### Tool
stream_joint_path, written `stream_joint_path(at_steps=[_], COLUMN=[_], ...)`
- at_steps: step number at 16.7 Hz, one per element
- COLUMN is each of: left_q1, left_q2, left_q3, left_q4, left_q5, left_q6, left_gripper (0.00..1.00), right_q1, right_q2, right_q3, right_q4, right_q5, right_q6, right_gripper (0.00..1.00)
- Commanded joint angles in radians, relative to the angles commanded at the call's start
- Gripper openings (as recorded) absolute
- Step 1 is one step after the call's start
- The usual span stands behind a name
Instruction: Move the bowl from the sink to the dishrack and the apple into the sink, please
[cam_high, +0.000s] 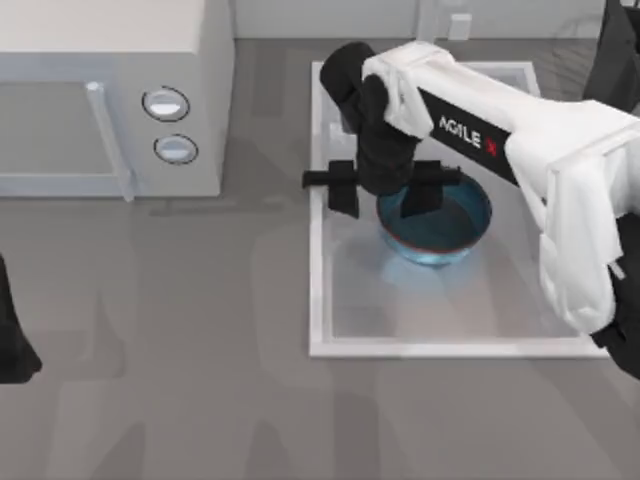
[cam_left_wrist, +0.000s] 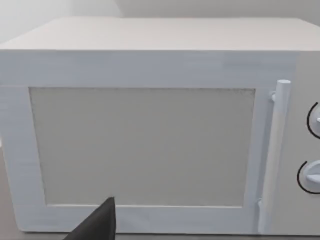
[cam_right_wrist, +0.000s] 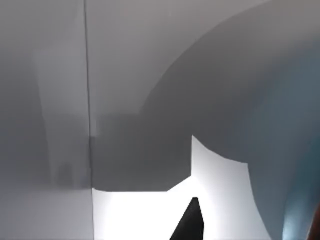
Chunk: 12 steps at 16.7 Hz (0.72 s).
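Note:
The deep blue bowl with its reddish rim sits inside the white sink, toward the middle. My right arm reaches in from the right, and my right gripper hangs open low over the bowl's left rim. One finger is over the bowl's inside; the other finger is outside it, near the sink's left wall. In the right wrist view the bowl's curved side is very close, with one dark fingertip in front. The apple and the dishrack are out of view. My left arm stays parked at the table's left edge.
A white microwave with two round knobs stands at the back left, left of the sink; the left wrist view faces its door. Grey tabletop spreads in front of it. A dark bulky robot part sits at the back right.

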Motion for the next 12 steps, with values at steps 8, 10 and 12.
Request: stream_joint_path(at_steps=[8,10,12], left_q1=[0.0,0.0,0.0], left_q2=[0.0,0.0,0.0], left_q3=[0.0,0.0,0.0], left_q4=[0.0,0.0,0.0], left_q5=[0.0,0.0,0.0], left_q6=[0.0,0.0,0.0], left_gripper=[1.0,1.0,1.0], right_q1=[0.0,0.0,0.0], right_q2=[0.0,0.0,0.0], right_q3=[0.0,0.0,0.0], right_q4=[0.0,0.0,0.0], right_q5=[0.0,0.0,0.0], right_q6=[0.0,0.0,0.0], right_gripper=[0.0,0.0,0.0])
